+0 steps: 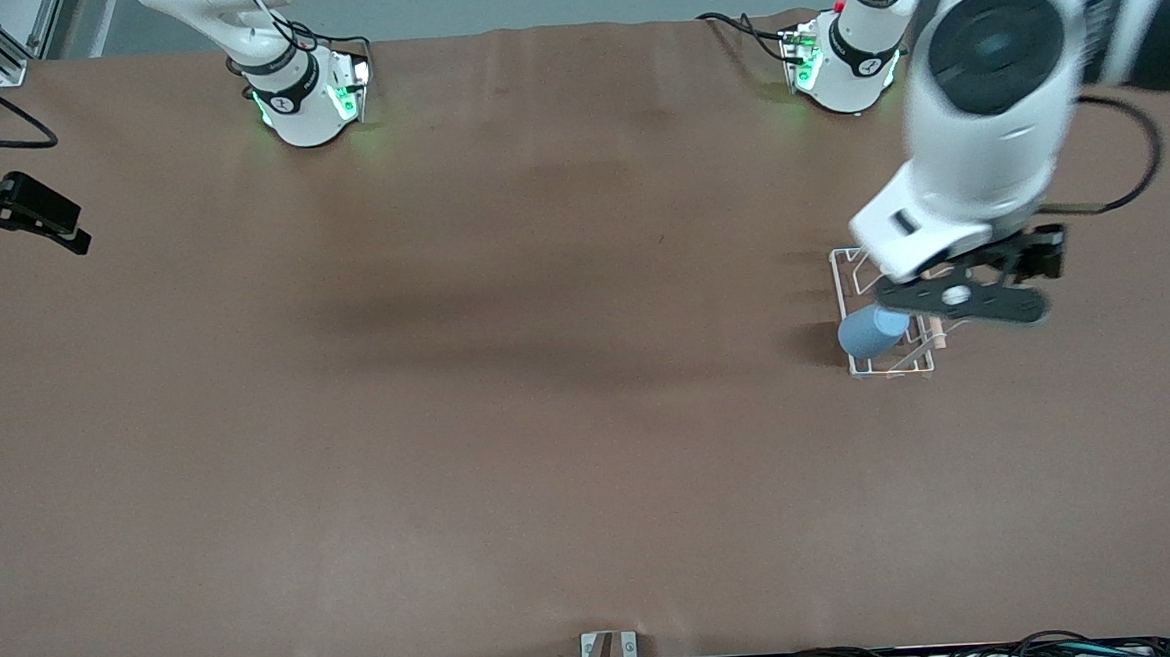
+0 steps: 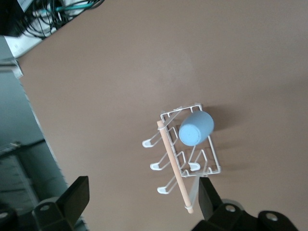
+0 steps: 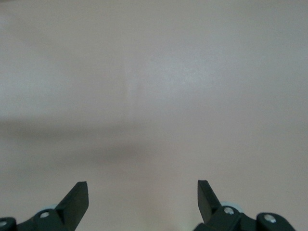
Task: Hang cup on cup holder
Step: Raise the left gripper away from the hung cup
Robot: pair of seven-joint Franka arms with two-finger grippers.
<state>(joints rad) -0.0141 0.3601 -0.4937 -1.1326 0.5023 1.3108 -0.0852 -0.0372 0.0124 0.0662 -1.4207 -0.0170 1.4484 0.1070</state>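
Note:
The light-blue cup (image 1: 874, 331) (image 2: 196, 127) hangs tilted on a prong of the white wire cup holder (image 1: 847, 265) (image 2: 211, 159), at the holder's end nearer the front camera. Its closed bottom points up and outward. A light wooden rod (image 2: 173, 166) runs along the holder's top. My left gripper (image 1: 959, 299) (image 2: 143, 190) hovers over the holder, open and empty, apart from the cup. My right gripper (image 1: 64, 231) (image 3: 142, 188) waits open and empty over bare table at the right arm's end.
The brown table (image 1: 510, 423) stretches bare around the holder. Both arm bases (image 1: 308, 98) (image 1: 842, 65) stand along the edge farthest from the front camera. Cables (image 1: 963, 654) and a small bracket (image 1: 607, 653) lie at the edge nearest that camera.

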